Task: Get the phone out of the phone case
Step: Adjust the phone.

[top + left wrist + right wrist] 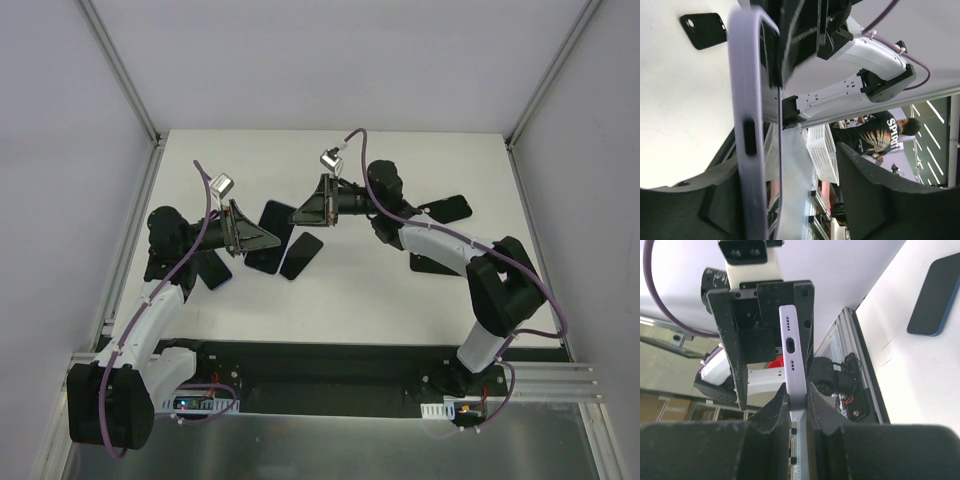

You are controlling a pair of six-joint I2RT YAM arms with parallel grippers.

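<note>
A phone in a lavender case (793,357) is held edge-up in the air between my two arms. My right gripper (797,395) is shut on its lower edge, with the charging port facing the camera. In the left wrist view the lavender case (747,115) runs along the inner side of the left finger (715,200). A wide gap separates it from the other finger (875,200), so my left gripper (790,165) is open around it. In the top view both grippers, left (268,240) and right (300,213), meet above the table's middle.
Several dark phones lie on the white table under the grippers (300,255) (212,268). Black cases lie at the right (445,208) (425,263). A black case (702,30) and a dark blue-edged phone (935,295) show in the wrist views.
</note>
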